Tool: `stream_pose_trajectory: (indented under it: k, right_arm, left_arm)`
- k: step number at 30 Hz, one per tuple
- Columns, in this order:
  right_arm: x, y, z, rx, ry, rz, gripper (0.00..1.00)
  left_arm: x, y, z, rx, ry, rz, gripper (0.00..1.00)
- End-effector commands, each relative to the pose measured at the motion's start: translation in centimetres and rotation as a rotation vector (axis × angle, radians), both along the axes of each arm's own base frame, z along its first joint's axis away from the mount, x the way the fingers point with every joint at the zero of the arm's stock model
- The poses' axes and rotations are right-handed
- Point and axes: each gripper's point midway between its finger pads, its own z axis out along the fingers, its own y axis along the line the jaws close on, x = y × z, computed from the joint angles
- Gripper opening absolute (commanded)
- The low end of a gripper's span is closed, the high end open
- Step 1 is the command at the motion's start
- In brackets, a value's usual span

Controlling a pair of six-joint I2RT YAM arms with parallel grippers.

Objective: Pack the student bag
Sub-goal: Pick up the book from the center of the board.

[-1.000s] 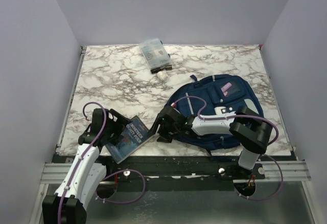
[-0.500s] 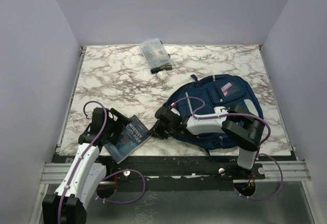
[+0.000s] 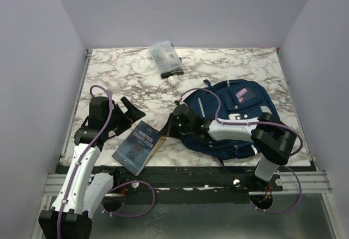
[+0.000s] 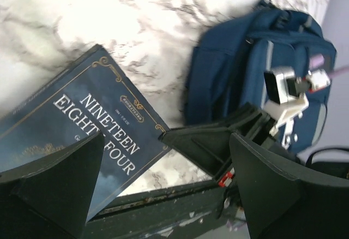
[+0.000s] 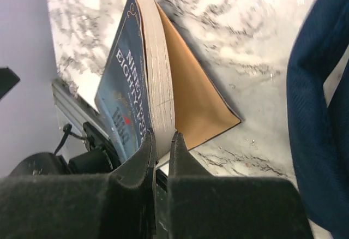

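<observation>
The student bag [image 3: 234, 113], a navy backpack, lies flat at the right of the table and also shows in the left wrist view [image 4: 262, 59]. A dark blue paperback book [image 3: 139, 147] lies at the front edge, left of the bag. My right gripper [image 3: 167, 130] is shut on the book's right edge. In the right wrist view its jaws [image 5: 162, 141] pinch the front cover and page block [image 5: 155, 81], while the tan back cover [image 5: 191, 102] splays onto the table. My left gripper [image 3: 130, 111] hangs open above and left of the book [image 4: 82, 124], holding nothing.
A small clear plastic pouch [image 3: 164, 58] with items inside lies at the back centre, with a small white object [image 3: 173, 79] just in front of it. The table's front edge and metal rail [image 3: 180, 171] run right below the book. Walls enclose the table on three sides.
My right gripper has closed on the book's right edge, raising it. My left arm has lifted up and back, away from the book, still open.
</observation>
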Motion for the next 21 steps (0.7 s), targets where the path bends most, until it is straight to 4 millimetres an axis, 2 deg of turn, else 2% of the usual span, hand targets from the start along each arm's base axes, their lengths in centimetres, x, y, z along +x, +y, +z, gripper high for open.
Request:
stream_pose_trajectory:
  k: [1,4,9,13,15,16,18,21]
  right_arm:
    - [0.3,0.0,5.1,0.120,-0.242,0.249,0.00]
    - [0.4,-1.0,7.2,0.217,-0.276,0.312,0.00]
    - [0.8,-3.9,11.3,0.383,-0.306,0.357,0.00]
    - [0.4,-5.8,13.0,0.448,-0.311,0.407,0.00]
    - [0.2,-6.7,13.4,0.481,-0.305,0.430,0.00]
    - [0.0,-7.1,13.5,0.498,-0.305,0.442,0.00]
    - [0.0,-8.0,13.5,0.518,-0.298,0.446,0.00]
    - [0.0,-9.2,13.2,0.549,-0.280,0.451,0.00]
  left_arm:
    - [-0.6,-1.5,3.3,0.020,-0.080,-0.224,0.98]
    - [0.0,-1.3,4.1,-0.014,-0.108,-0.236,0.98]
    - [1.0,-0.6,3.8,-0.100,-0.073,-0.244,0.98]
    - [0.8,-2.4,3.8,-0.243,-0.080,-0.365,0.98]
    - [0.4,-3.5,2.6,-0.361,-0.059,-0.412,0.98]
    - [0.3,-3.8,1.2,-0.403,-0.027,-0.398,0.98]
    - [0.1,-4.3,-1.1,-0.429,0.000,-0.392,0.98]
    - [0.2,-4.5,-4.2,-0.375,0.022,-0.360,0.98]
